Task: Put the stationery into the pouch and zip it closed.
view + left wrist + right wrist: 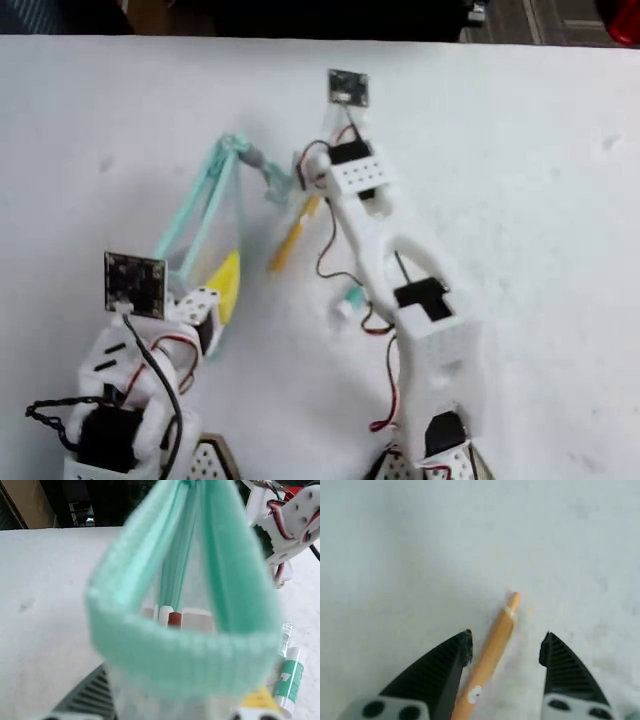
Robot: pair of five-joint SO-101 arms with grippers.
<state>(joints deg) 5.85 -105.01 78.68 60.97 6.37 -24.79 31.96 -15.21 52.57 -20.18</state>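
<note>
Pouch [185,655] mouth gapes wide, near end grasped by left end effector [205,312], presumably to keep the opening up for loading; a few items sit inside. Right end effector [505,642] released, jaws straddling the orange pencil [492,655], which lies flat on the tabletop [520,150] beside the pouch. Open room around the pencil; tabletop edges well apart.

Right gripper [507,635] has its jaws wide apart either side of the orange pen [492,655], with bare table [395,555] showing in both gaps, so there's room there. The pouch [205,222] sits just beside that arm, mouth gaping, its near end gripped by the left gripper [212,318]. A white-and-teal tube [350,300] lies under the right arm.
</note>
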